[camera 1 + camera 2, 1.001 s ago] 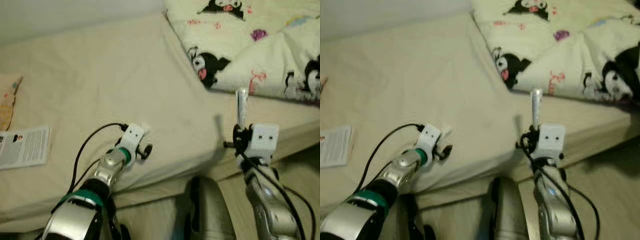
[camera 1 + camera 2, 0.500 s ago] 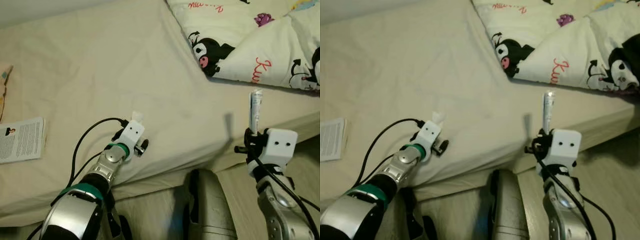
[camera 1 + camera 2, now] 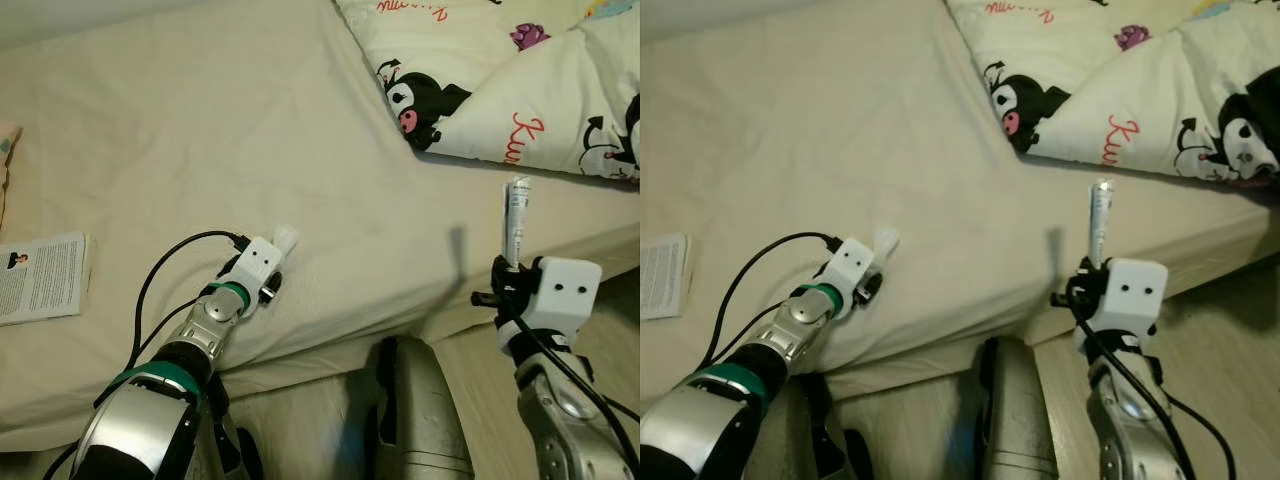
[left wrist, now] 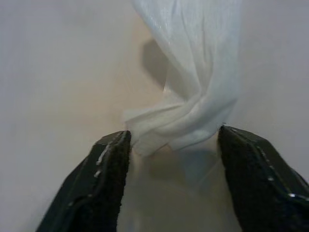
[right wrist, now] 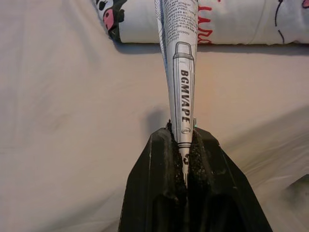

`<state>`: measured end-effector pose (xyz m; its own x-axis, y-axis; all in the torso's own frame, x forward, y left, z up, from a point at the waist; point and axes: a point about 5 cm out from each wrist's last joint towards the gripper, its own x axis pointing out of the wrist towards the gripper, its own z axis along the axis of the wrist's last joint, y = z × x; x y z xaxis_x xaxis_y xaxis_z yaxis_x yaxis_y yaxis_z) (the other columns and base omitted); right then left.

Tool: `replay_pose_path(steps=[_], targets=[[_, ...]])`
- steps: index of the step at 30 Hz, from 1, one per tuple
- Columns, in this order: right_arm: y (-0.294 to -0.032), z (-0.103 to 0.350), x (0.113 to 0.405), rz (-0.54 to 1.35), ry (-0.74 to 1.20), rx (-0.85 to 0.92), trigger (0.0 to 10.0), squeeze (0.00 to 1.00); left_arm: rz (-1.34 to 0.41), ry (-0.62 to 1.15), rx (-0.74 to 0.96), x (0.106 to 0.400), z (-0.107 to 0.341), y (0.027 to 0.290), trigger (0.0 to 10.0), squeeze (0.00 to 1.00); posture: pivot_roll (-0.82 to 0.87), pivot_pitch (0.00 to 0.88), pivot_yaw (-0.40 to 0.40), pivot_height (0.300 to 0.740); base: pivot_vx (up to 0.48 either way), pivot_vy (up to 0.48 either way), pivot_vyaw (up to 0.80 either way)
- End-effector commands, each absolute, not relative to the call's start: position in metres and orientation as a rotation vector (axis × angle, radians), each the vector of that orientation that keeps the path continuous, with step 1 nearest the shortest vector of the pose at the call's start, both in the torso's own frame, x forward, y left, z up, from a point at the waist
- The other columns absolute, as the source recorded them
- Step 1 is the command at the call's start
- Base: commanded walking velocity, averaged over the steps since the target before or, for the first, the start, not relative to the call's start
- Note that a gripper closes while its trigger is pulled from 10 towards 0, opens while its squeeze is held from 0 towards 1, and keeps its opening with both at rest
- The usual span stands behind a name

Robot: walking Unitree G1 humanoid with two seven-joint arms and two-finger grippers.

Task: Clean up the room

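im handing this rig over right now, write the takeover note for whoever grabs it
Right gripper: shut on a rolled printed paper, held upright over the bed's front edge.
Left gripper: open, fingers either side of a crumpled white tissue lying on the bed sheet; not yet gripped.
Also on the bed: a leaflet at the robot's far left, and a cartoon-print blanket bunched at the far right.
Done: rolled paper picked up.
Left: close on the tissue, bin both, then deal with the leaflet and blanket.
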<state>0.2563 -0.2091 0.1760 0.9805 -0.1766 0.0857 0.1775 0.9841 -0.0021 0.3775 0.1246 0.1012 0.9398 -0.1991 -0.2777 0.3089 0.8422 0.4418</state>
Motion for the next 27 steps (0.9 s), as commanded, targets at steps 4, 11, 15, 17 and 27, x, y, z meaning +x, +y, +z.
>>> replay_pose_path(steps=[4,11,15,17,27], targets=[[-0.213,0.173,0.254,-0.185,-0.066,-0.015,10.0,0.00,-0.269,0.322,0.518,0.370,0.084,0.136,0.0,0.00,-0.23,0.321,0.177,0.535,0.000,0.000,0.00],[-0.213,0.173,0.255,-0.179,-0.064,-0.024,10.0,0.00,-0.270,0.320,0.525,0.371,0.085,0.137,0.0,0.00,-0.23,0.314,0.178,0.535,0.000,0.000,0.00],[-0.212,0.173,0.255,-0.178,-0.066,-0.025,10.0,0.00,-0.267,0.321,0.525,0.371,0.086,0.138,0.0,0.00,-0.23,0.310,0.178,0.535,0.000,0.000,0.00],[-0.212,0.173,0.256,-0.176,-0.066,-0.025,10.0,0.00,-0.264,0.321,0.525,0.371,0.086,0.139,0.0,0.00,-0.23,0.307,0.178,0.535,0.000,0.000,0.00],[-0.204,0.156,0.264,-0.164,-0.052,0.014,10.0,0.00,-0.270,0.303,0.494,0.369,0.085,0.150,0.0,0.00,-0.12,0.188,0.200,0.535,0.000,0.000,0.00]])
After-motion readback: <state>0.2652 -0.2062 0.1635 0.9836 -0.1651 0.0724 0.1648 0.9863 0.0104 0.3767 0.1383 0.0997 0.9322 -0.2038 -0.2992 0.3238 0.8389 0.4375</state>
